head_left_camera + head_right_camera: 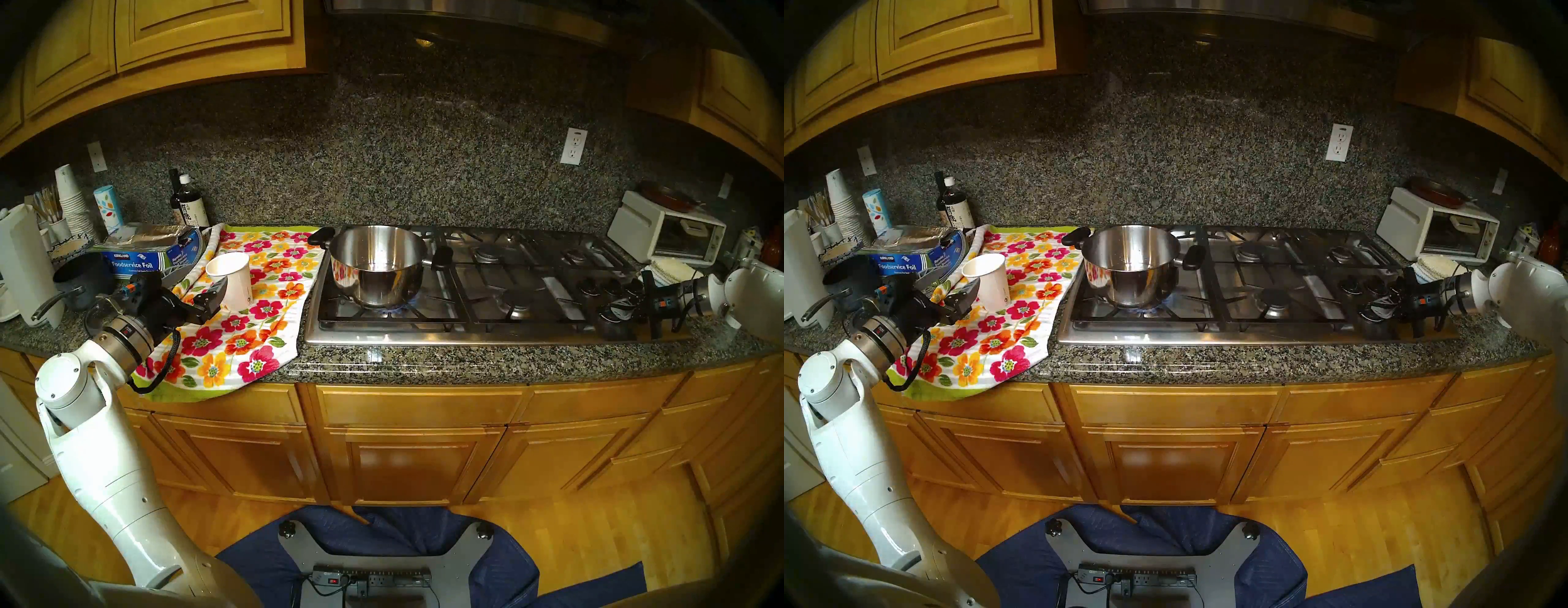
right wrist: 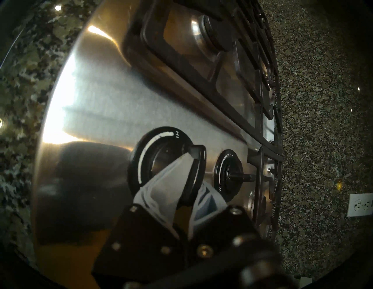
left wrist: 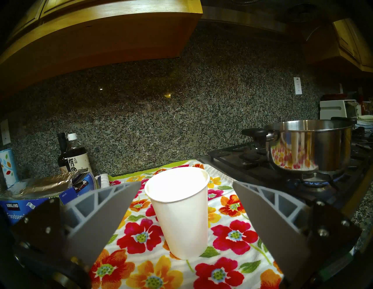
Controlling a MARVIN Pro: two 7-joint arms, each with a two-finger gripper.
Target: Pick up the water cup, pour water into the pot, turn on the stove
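I am looking at a task that seems to be nearly finished. The cup (image 3: 179, 212) is standing upright on the flowered towel (image 1: 250, 335), just left of the stove (image 1: 466, 293), and my left gripper (image 3: 182, 218) is sitting low in front of it with its fingers spread wide on either side, not touching it. The pot (image 1: 377, 267) is resting on the front left burner, and a blue flame (image 1: 392, 312) is showing under it, so I am judging the burner lit. There appears to be a little water in the bottom of the pot, though I cannot be sure. My right gripper (image 2: 186, 177) is reaching in at the knob cluster, its fingers pinching the knob (image 2: 193, 173) nearest the stove's front edge. What is left, I am guessing, is only letting go of that knob and drawing both arms clear.
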